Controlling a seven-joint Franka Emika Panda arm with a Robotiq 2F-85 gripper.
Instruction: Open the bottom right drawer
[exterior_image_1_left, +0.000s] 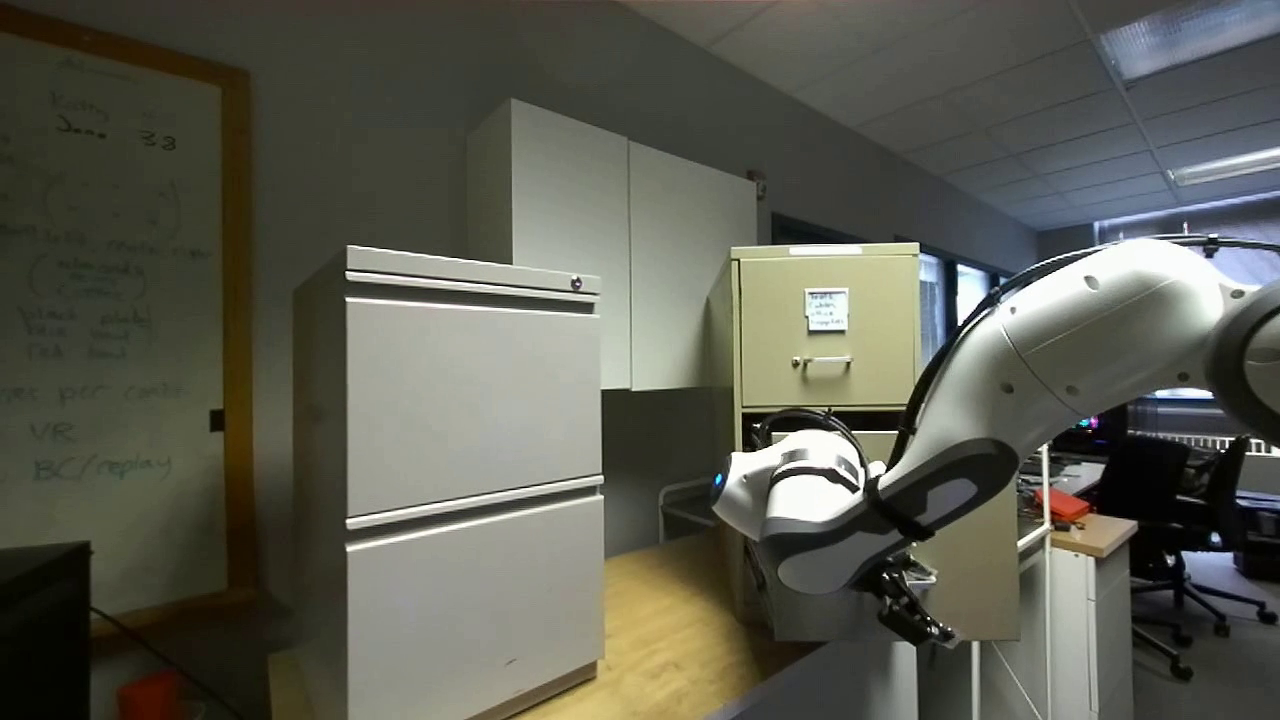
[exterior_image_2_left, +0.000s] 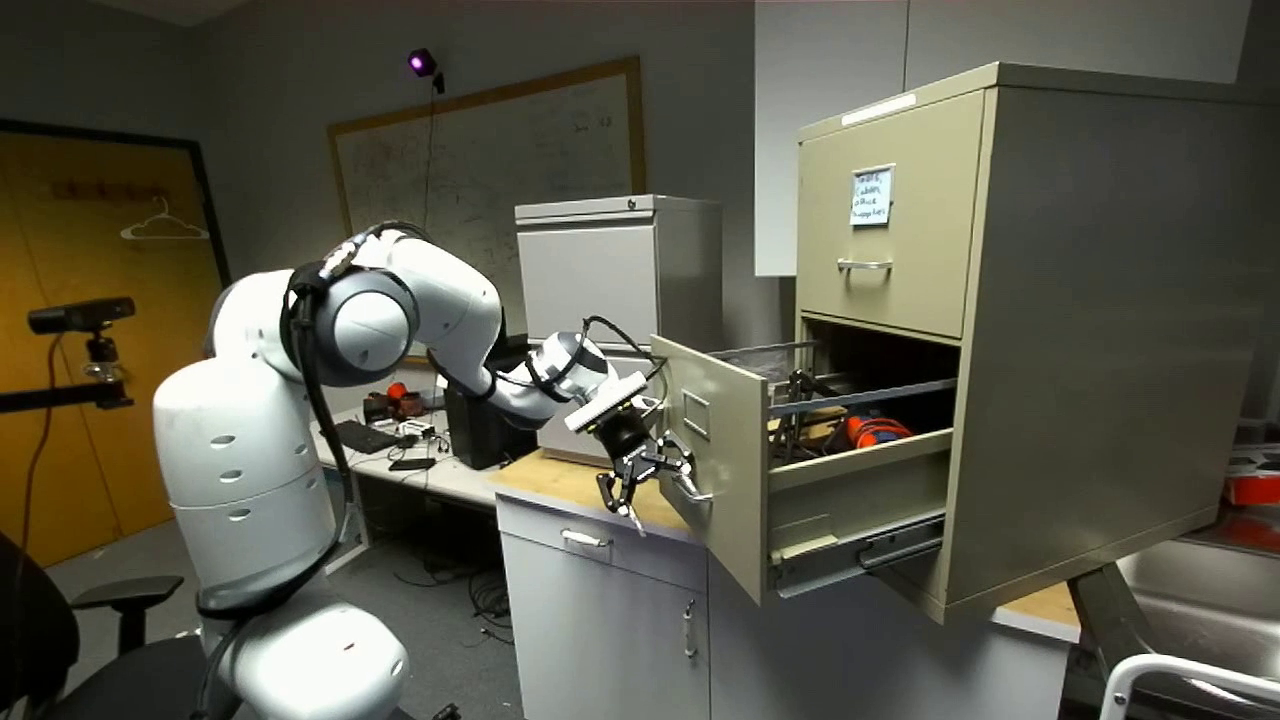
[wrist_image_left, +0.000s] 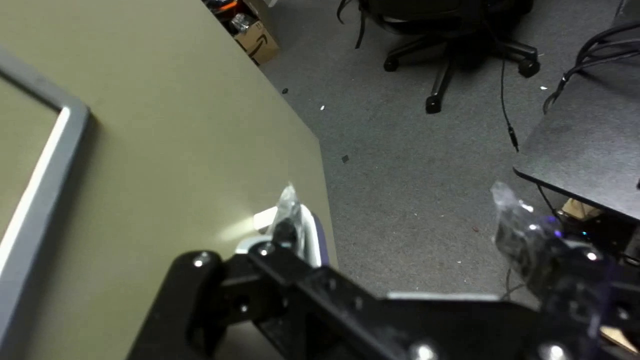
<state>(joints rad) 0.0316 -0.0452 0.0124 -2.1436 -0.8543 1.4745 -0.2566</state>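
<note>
The bottom right drawer (exterior_image_2_left: 735, 450) of the beige-yellow filing cabinet (exterior_image_2_left: 1090, 340) is pulled well out. In an exterior view its inside shows, with a red-orange and blue item (exterior_image_2_left: 878, 430) and dark objects. Its front also shows in an exterior view (exterior_image_1_left: 975, 580) and in the wrist view (wrist_image_left: 175, 150). My gripper (exterior_image_2_left: 665, 503) is at the drawer's metal handle (exterior_image_2_left: 706, 496). In the wrist view the gripper (wrist_image_left: 395, 187) is open wide. One clear-wrapped finger overlaps the handle (wrist_image_left: 314, 237) and seems hooked inside it; the other finger is away from the drawer. Exact contact is unclear.
The upper drawer (exterior_image_2_left: 900, 290) of the filing cabinet is shut. A pale-grey cabinet (exterior_image_1_left: 470, 400) stands on the wooden counter (exterior_image_1_left: 660, 600) beside it. White base units (exterior_image_2_left: 600, 600) are below. The wrist view shows floor, an office chair (wrist_image_left: 440, 55) and a dark desk surface (wrist_image_left: 585, 145).
</note>
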